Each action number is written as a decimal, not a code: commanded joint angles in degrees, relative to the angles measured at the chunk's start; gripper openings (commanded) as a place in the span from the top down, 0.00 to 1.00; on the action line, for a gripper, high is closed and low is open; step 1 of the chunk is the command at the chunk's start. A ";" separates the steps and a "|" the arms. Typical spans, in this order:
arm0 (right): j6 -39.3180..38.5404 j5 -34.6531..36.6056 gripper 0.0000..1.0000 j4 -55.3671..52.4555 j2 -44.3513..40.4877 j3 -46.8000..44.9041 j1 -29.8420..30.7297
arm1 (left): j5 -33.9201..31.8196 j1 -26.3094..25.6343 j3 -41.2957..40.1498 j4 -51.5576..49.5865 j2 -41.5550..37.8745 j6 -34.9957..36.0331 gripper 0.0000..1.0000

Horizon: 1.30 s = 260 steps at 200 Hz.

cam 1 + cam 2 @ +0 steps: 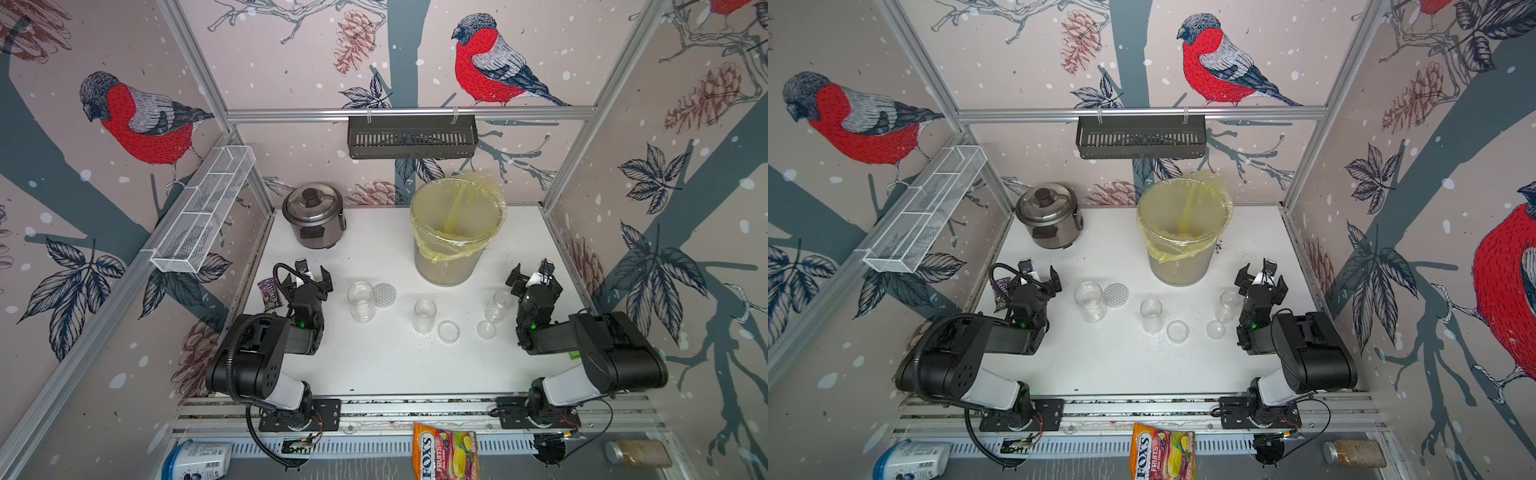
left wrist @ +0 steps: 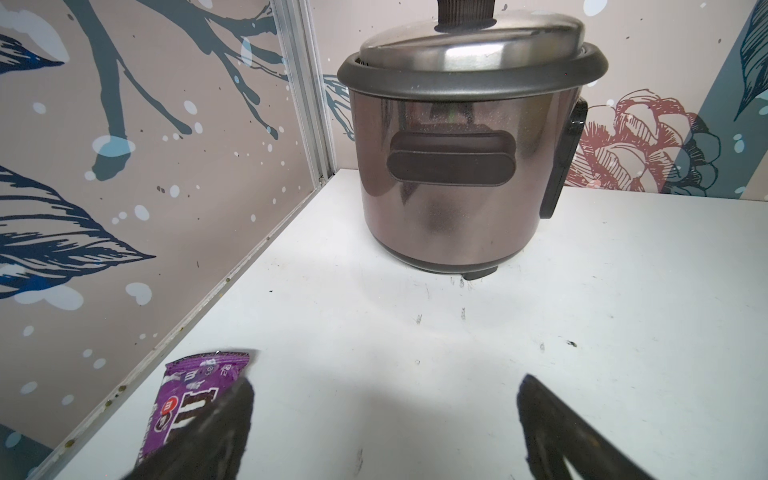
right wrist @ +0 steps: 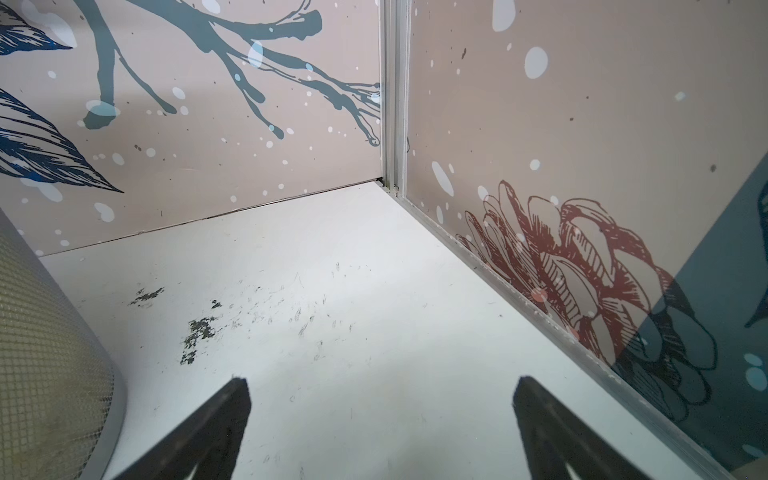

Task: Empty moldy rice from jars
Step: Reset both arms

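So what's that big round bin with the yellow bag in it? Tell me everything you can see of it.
The bin is a tall, translucent greyish cylinder with a fine grid pattern on its wall. It stands upright and open at the back of the white table. A thin yellow bag lines it and folds over the rim. Pale rice-like grains lie at the bottom. Nothing else touches it.

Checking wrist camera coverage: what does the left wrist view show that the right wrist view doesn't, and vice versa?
Left wrist only: a lidded steel rice cooker and a purple candy packet by the left gripper. Right wrist only: the gridded wall of a translucent bin and dark scuffs ahead of the right gripper. Both: white tabletop, patterned walls, open empty jaws.
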 commanded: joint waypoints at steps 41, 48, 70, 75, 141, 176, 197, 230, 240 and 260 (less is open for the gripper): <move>0.03 -0.07 0.00 0.08 -0.21 0.36 -0.04 | -0.40 0.05 0.29 1.49 0.10 -0.70 0.03; 0.03 -0.07 0.00 0.08 -0.20 0.36 -0.05 | -0.41 0.10 0.40 1.49 0.14 -0.70 0.03; 0.03 -0.07 0.00 0.03 -0.30 0.36 -0.04 | -0.40 0.13 0.41 1.50 0.10 -0.74 0.03; 0.04 -0.07 0.00 0.04 -0.35 0.27 -0.04 | -0.41 0.21 0.44 1.49 0.10 -0.70 0.03; -1.12 -0.07 0.00 5.14 -0.80 -2.67 0.74 | -0.33 0.19 0.04 1.89 -0.08 -0.55 0.03; -1.85 -1.27 0.00 13.26 -1.20 -7.06 0.82 | 2.96 0.04 -3.73 7.92 -1.11 1.05 0.03; -1.82 -1.30 0.00 13.70 -1.26 -7.29 0.84 | 6.64 0.02 -6.63 10.91 -2.53 1.84 0.03; -1.82 -1.30 0.00 13.16 -1.16 -6.94 0.89 | 8.76 0.00 -3.89 6.77 -1.80 2.79 0.03; -1.82 -1.31 0.00 13.10 -1.20 -6.95 0.83 | 8.52 0.10 -2.77 5.12 -1.58 2.56 0.03; -1.82 -1.39 0.00 13.10 -1.20 -6.96 0.83 | 8.64 0.31 -2.38 4.43 -1.55 2.46 0.03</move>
